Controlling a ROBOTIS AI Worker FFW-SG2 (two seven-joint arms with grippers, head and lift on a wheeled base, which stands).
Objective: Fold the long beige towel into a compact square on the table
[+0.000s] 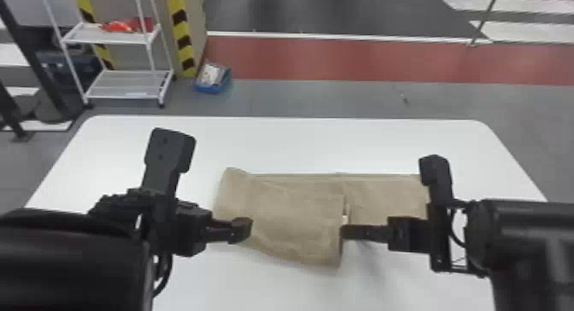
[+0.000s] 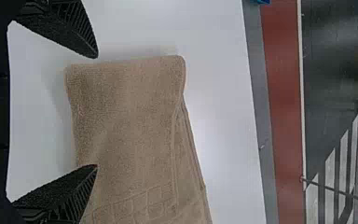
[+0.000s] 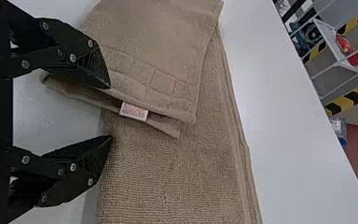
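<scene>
One beige towel [image 1: 294, 212], its left part folded over, is laid parallel to the far edge of the table [image 1: 299, 143]. The left gripper's [image 1: 242, 230] jaws are spread wide near the folded end; the right gripper's [image 1: 345, 232], less widely, beside the loose edge.

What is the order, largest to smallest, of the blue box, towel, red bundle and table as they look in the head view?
1. Table
2. Towel
3. Blue box and red bundle: too alike to rank
</scene>
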